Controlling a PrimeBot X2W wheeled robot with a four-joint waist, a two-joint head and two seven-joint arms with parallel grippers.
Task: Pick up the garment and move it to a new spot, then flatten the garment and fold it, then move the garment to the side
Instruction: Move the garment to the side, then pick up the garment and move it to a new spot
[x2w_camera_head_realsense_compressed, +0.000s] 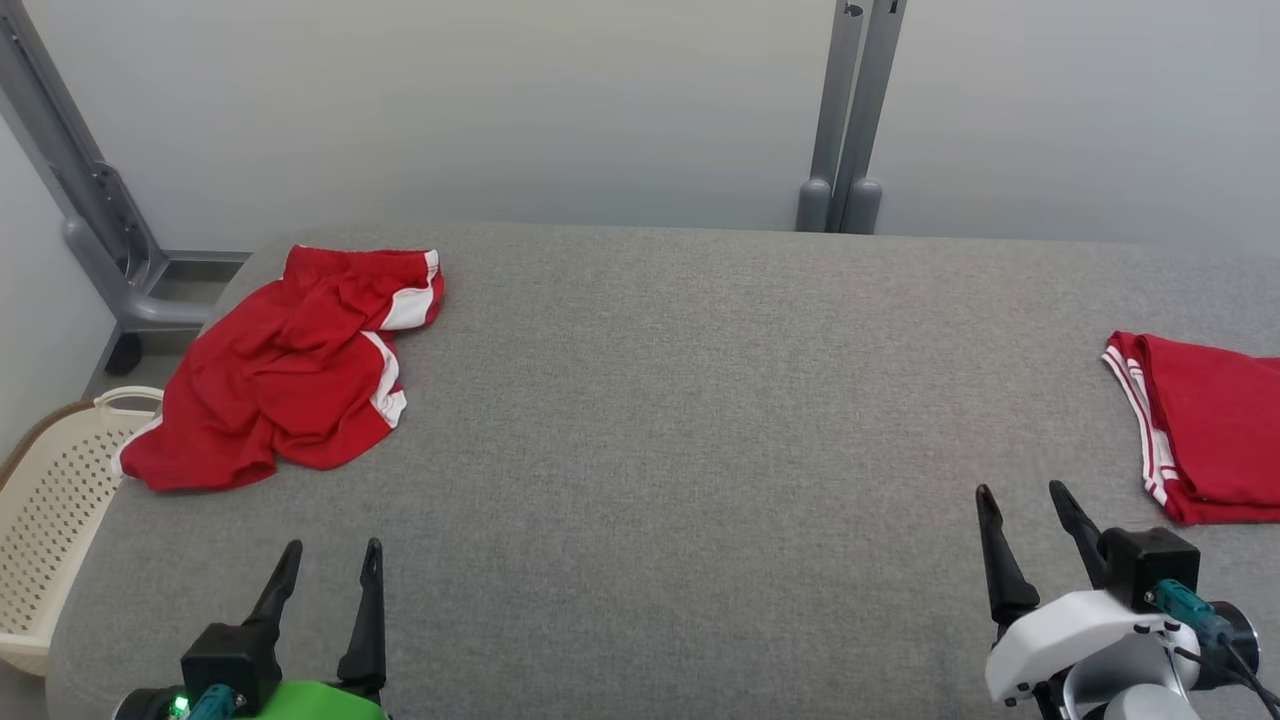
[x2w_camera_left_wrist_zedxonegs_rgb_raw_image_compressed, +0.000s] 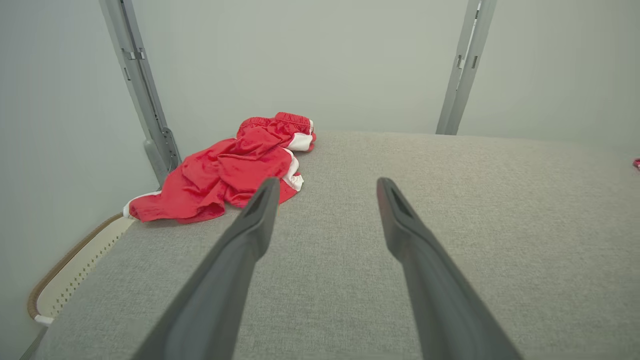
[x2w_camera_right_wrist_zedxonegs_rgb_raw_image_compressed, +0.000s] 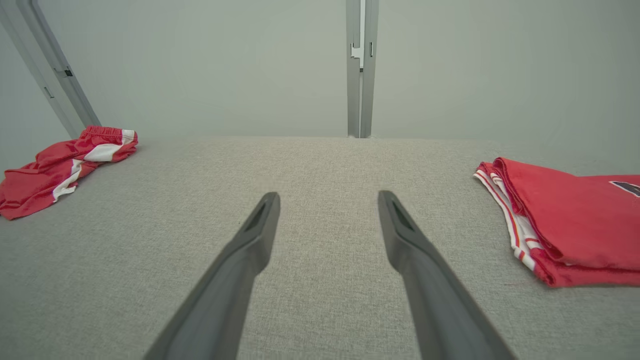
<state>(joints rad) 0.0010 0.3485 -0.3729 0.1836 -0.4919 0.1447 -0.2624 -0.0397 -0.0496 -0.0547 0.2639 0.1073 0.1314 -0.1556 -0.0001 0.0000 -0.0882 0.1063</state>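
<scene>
Left gripper (x2w_camera_head_realsense_compressed: 333, 546) wide, empty; crumpled garment (x2w_camera_head_realsense_compressed: 285, 375) beyond

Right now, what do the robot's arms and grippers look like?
Both have two long dark tapered fingers on a black block. The left gripper has a green housing with a green light; the right gripper a white housing, teal connector and black cable.

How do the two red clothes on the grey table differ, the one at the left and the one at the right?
The left garment lies crumpled and spread out; the right garment is folded into a neat flat stack. The left garment has broad white panels; the right garment has thin white stripes along its edge. Both are red and rest on the grey table.
</scene>
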